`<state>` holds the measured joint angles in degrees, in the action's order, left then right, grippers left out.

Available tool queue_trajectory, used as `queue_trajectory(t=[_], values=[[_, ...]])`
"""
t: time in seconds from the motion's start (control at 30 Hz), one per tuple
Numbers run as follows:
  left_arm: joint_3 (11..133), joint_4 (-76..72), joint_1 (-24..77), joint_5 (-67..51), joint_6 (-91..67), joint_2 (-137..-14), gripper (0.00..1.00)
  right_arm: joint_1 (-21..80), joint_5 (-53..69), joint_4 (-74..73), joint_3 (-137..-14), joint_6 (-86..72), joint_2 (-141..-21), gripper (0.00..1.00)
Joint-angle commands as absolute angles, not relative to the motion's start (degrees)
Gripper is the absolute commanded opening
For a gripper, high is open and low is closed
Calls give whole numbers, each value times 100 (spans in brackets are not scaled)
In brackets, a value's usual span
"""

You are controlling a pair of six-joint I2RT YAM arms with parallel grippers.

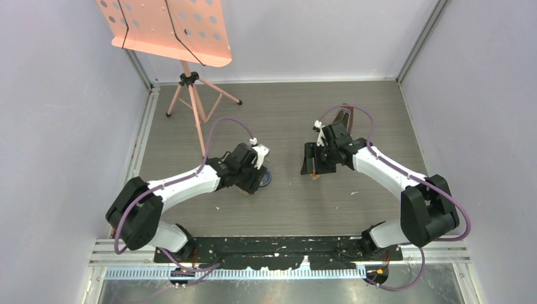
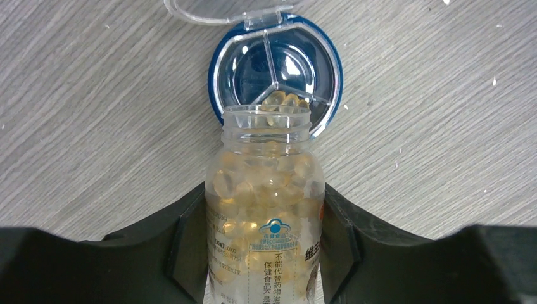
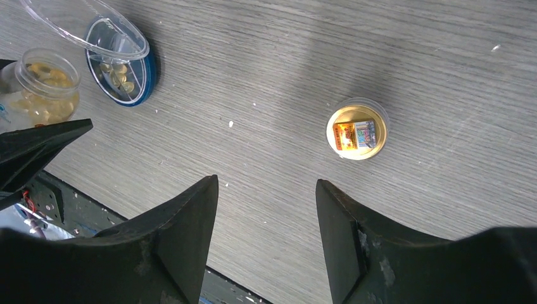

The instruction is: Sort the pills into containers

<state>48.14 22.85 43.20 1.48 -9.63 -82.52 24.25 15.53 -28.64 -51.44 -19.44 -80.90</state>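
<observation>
Holding clear bottle (image 2: 266,171) in my left gripper (image 2: 263,202), mouth over blue dish (image 2: 211,73); pills (image 2: 282,100) in one compartment; right gripper (image 3: 266,183) spread wide above bench (image 3: 411,50).

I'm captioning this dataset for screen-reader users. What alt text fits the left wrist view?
The left tool grips an uncapped clear bottle packed with yellowish pills, its mouth pointing toward a round blue dish on the grey wood-grain table. The dish's clear lid is flipped open, and a few pills lie in the compartment nearest the bottle.
</observation>
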Motion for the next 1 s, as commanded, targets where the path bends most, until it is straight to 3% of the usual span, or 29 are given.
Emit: queue_trajectory(t=[0.0,0.27,0.5,0.97], values=[[4367,1339,4368,322,-879,-7708,0,2399,1468,-2937,-5293,-1961,-7887,65],[3767,486,4368,290,-232,-6497,0,2399,1292,-3032,-5431,-1732,-7638,70],[3061,-1308,4370,422,187,-5393,0,2399,762,-3350,-5795,-1319,-7599,88],[2960,-4104,4368,372,321,-5278,5,2399,293,-3860,-6305,-1197,-7884,88]])
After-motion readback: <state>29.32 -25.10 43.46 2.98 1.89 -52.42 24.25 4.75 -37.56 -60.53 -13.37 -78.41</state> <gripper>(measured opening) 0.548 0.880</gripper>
